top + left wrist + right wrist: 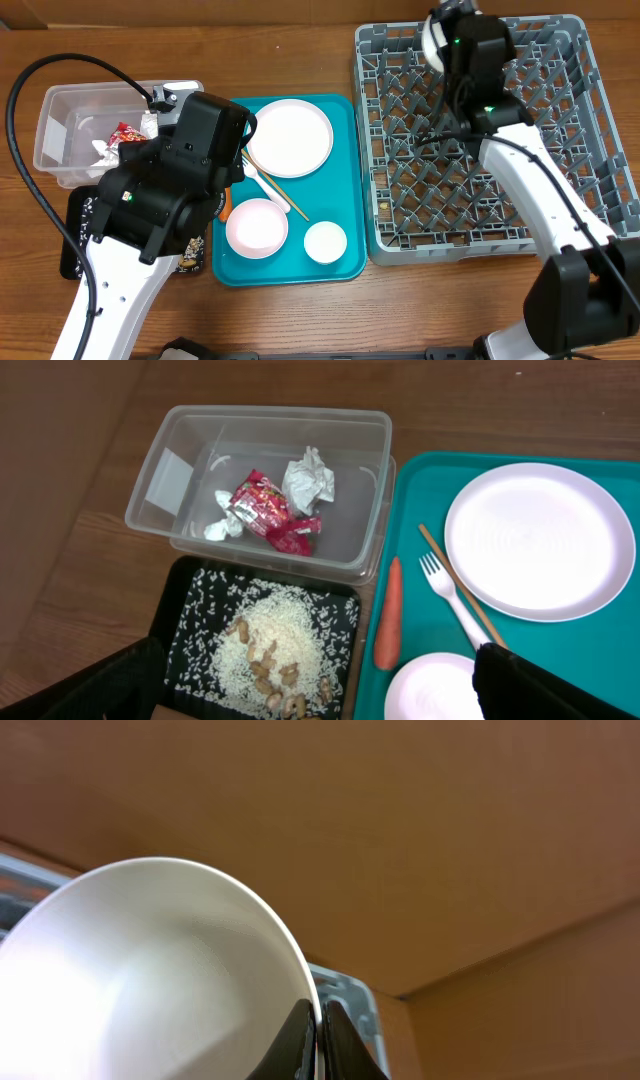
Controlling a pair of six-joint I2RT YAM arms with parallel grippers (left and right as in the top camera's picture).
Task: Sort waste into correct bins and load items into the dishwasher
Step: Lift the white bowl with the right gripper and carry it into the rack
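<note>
In the left wrist view, my left gripper (320, 695) hangs open and empty above the black tray (185, 610), which holds white rice (270, 635) and nut scraps (265, 668). The clear tub (165, 480) behind it holds a red wrapper (262, 508) and a paper wad (308, 480). An orange carrot (388, 615) lies on the teal tray (420, 490) beside a white fork (433, 570), a chopstick (440, 555), a plate (540, 540) and a bowl (430, 690). My right gripper (318, 1020) is shut on the rim of a white bowl (150, 980) over the far edge of the grey dish rack (480, 170).
A small white cup (325, 242) stands at the teal tray's front right. My left arm (170, 190) covers most of the black tray from overhead. A brown cardboard wall (420, 840) rises behind the rack. Black cables run over the table at the left.
</note>
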